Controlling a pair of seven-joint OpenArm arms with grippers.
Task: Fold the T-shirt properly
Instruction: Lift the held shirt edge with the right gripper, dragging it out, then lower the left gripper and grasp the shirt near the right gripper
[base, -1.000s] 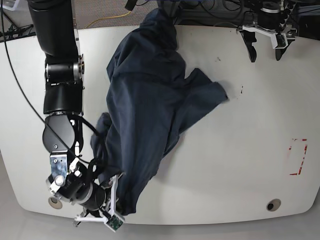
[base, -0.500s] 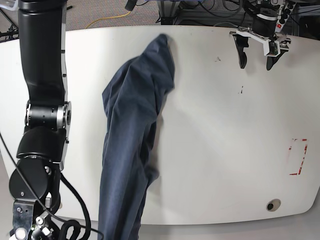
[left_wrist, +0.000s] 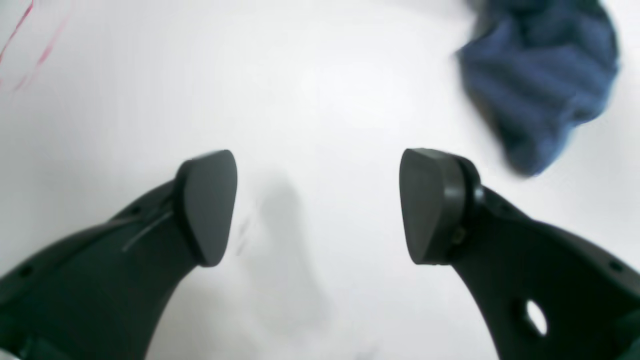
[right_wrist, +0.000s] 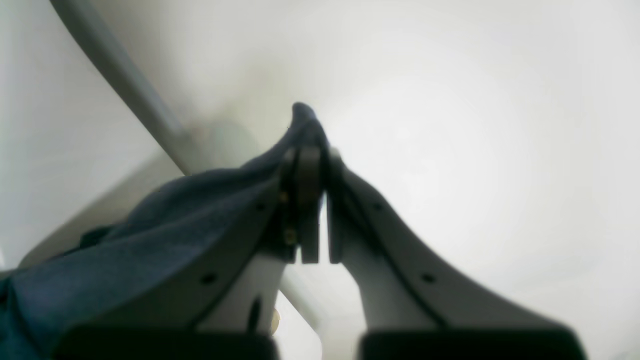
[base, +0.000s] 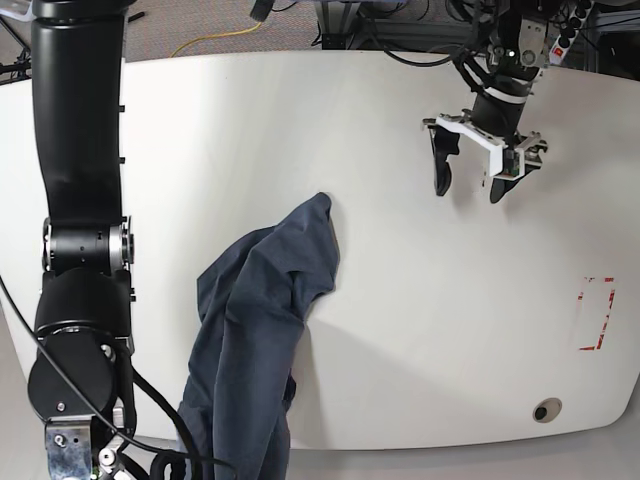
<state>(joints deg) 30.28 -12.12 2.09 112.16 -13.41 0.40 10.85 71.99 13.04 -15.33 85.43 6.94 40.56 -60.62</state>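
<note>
While pinched: T-shirt between right fingers

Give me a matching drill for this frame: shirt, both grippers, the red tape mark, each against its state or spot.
Column one:
1. dark navy cotton T-shirt
2. black-fingered left gripper
3. right gripper
4. red tape rectangle

Column two:
A. open, nothing between the jaws
B. on the white table's edge, right side of the base view
C. shut on cloth
D. bunched in a long strip, trailing off the table's near edge

Pairs: 1-D, 2-A, 3-C, 4-B
</note>
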